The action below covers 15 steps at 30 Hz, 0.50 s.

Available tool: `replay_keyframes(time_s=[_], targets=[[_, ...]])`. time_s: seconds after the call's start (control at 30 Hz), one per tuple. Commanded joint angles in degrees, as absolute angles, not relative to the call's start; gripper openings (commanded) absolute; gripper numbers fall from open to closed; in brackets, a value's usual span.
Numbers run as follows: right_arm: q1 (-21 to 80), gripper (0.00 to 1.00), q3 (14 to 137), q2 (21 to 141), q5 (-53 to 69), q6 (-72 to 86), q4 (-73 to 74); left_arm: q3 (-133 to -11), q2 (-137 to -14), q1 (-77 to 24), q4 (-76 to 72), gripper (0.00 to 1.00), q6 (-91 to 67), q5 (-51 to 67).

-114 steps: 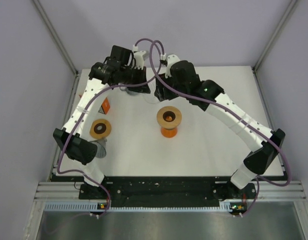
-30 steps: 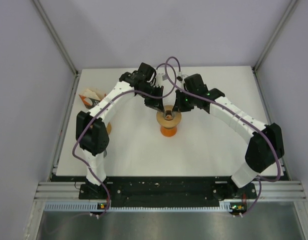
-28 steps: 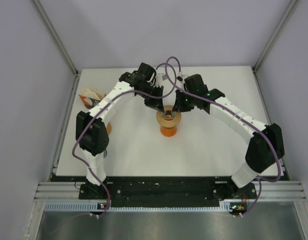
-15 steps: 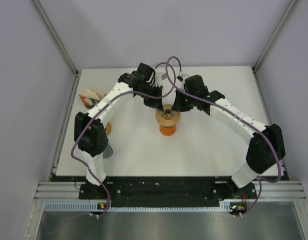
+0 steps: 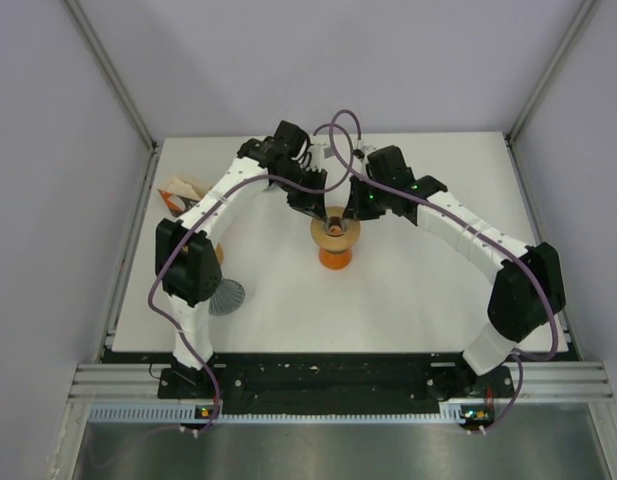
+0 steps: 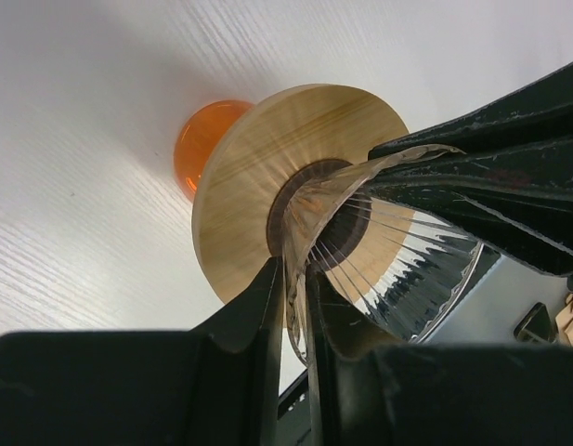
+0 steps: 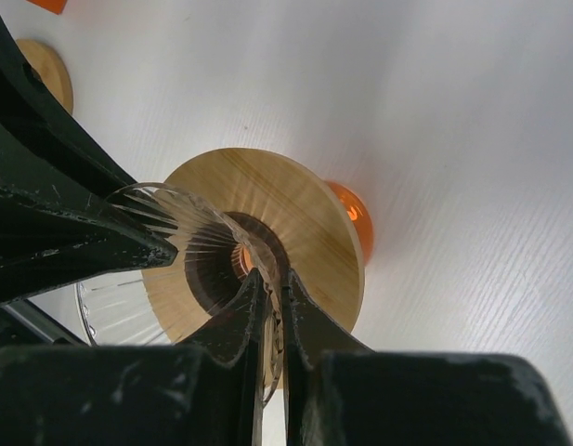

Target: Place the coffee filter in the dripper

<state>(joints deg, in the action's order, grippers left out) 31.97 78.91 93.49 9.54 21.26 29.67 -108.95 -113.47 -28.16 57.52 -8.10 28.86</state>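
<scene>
The left gripper (image 6: 293, 286) is almost closed, its two black fingers pinching the thin rim of the translucent, pleated, cone-shaped coffee filter (image 6: 397, 255). The right gripper (image 7: 270, 293) is drawn in to the same narrow slit on the opposite side of that rim. The filter hangs between the two, tilted, its narrow end at the dark centre hole of the dripper (image 6: 258, 158), a round wooden collar on an orange glass base. The dripper stands on the white table (image 5: 418, 290); whether the cone is fully seated I cannot tell.

The filter looks very light and thin. Its pleats should give it some spring, but it would likely crease under a hard squeeze, so the rim, taken on two opposite sides, seems the right hold. The dripper looks top-heavy on its small base, so a sideways push could tip it.

The wrist views show the pinch and the cone against the hole. Each also shows the other arm's fingers across the rim. The top view hides the filter under the two wrists meeting over the dripper. Only that view shows a grey ribbed round thing (image 5: 226, 297) by the left arm; it also shows an orange-and-white packet (image 5: 178, 193) near the table's left edge. The right wrist and top views show a second wooden disc (image 7: 49, 70) lying well apart.
</scene>
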Motion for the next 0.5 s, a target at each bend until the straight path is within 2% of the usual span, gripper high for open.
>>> replay_keyframes(time_s=[0.0, 0.13, 0.47], targets=[[32.0, 0.04, 79.2, 98.3, 9.0, 14.9, 40.2, -109.8, -118.0, -27.5, 63.1, 0.19, -0.5, 27.1], [32.0, 0.11, 81.6, 98.5, 9.8, 14.6, 41.3, -112.8, -117.8, -26.7, 64.0, 0.2, -0.6, 28.2], [32.0, 0.24, 85.1, 97.2, 12.1, 14.8, 41.8, -115.8, -116.8, -26.0, 63.8, 0.38, -0.5, 30.8]])
